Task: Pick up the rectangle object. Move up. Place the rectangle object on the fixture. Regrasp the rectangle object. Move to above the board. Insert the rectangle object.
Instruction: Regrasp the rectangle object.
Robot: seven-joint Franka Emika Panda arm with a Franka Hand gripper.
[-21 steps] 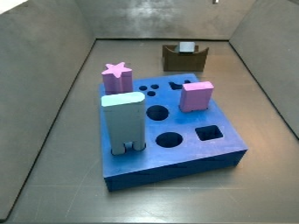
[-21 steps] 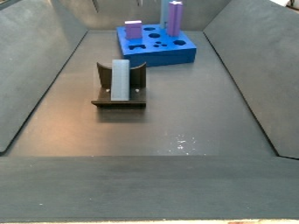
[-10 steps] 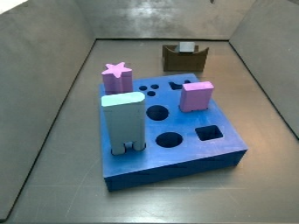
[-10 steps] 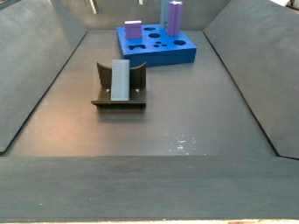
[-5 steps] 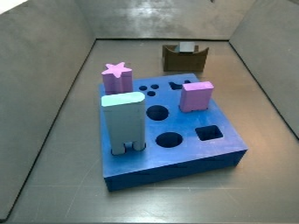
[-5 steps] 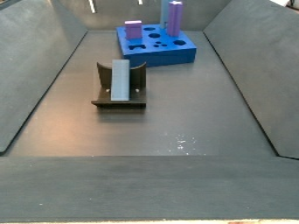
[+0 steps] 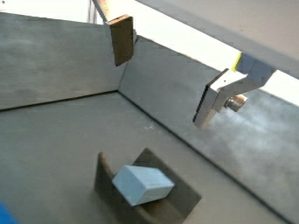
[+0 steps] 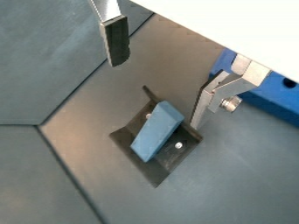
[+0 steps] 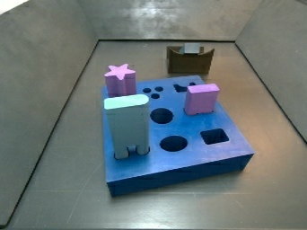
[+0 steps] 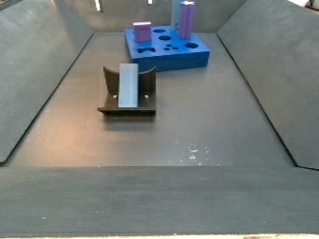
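Note:
The rectangle object (image 10: 126, 86), a slate grey-blue bar, lies in the dark fixture (image 10: 126, 111) on the floor, and both side views show it there (image 9: 189, 48). My gripper (image 8: 162, 70) hangs open high above it, touching nothing. In both wrist views the bar (image 7: 142, 184) sits below and between the fingers (image 7: 121, 42), with only floor or grey wall in the gap. The royal-blue board (image 9: 180, 154) with its shaped holes stands apart from the fixture (image 9: 189, 62). One corner of the board (image 8: 275, 93) shows in a wrist view. The side views do not clearly show the gripper.
On the board stand a pink star block (image 9: 118, 79), a pink block (image 9: 203, 97) and a tall pale blue block with legs (image 9: 126, 128). Sloping grey walls (image 10: 37, 84) close in the floor on all sides.

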